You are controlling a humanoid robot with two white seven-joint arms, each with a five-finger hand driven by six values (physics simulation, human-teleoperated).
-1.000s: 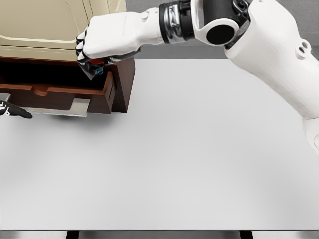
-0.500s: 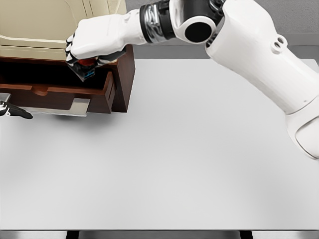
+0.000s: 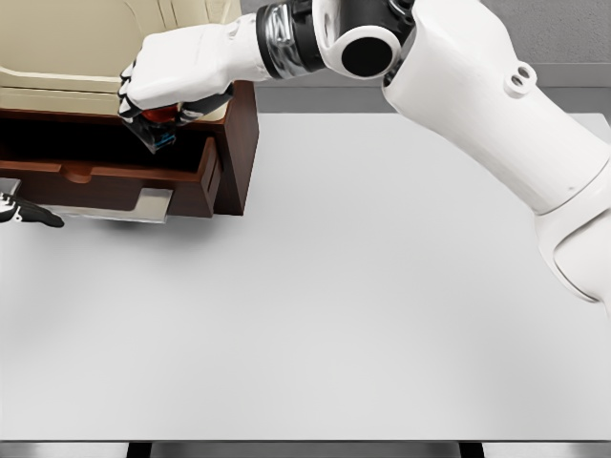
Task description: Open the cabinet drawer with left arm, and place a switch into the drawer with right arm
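R hand [image 3: 167, 81] grips switch [image 3: 160, 134] w/ fingers curled, held above open drawer [image 3: 115, 167] of cabinet [image 3: 234, 143]: lower it clear of drawer front, centre over cavity, then release low so it doesn't bounce; L hand [image 3: 24, 212] at left edge, state unclear.

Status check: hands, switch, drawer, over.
Right robot hand shut on switch, above the open drawer. Left robot hand barely visible at left edge, grip unclear. Switch not yet released. Nothing blocking the drawer.

right robot hand [image 3: 170, 76] with switch [image 3: 158, 134] moved left, further over drawer [image 3: 115, 176]
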